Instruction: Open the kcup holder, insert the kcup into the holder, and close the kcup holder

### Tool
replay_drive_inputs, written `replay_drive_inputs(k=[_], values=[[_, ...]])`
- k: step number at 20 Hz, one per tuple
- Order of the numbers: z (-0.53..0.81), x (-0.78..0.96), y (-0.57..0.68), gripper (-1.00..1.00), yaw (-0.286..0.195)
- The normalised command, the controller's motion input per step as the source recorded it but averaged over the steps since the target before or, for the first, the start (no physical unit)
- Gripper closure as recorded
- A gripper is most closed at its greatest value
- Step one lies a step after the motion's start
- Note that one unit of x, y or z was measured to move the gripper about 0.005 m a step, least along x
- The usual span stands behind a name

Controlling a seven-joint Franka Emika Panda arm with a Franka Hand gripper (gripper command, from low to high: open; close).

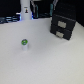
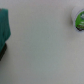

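The kcup holder [image 1: 64, 26] is a black box with two stacked front panels and pale handles. It stands on the white table at the exterior view's right, both panels flush with its front. The kcup [image 1: 23, 45], a small pale cup with a green top, stands upright on the table well to the exterior view's left of the holder. It also shows at the edge of the wrist view as the kcup [image 2: 77, 21]. My gripper [image 1: 26, 15] hangs on the white arm at the back, near the holder.
The white table [image 1: 45, 62] spreads around the cup and holder. Dark clutter lines the back edge [image 1: 10, 19]. A teal shape [image 2: 4, 25] with a dark part below it sits at one edge of the wrist view; what it is I cannot tell.
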Motion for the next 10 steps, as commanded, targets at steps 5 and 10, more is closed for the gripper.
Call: replay_drive_inputs(k=[5,10], values=[[0.08,-0.22,0.5,-1.0,-0.2],[0.01,-0.15,0.66,-1.0,-0.221]])
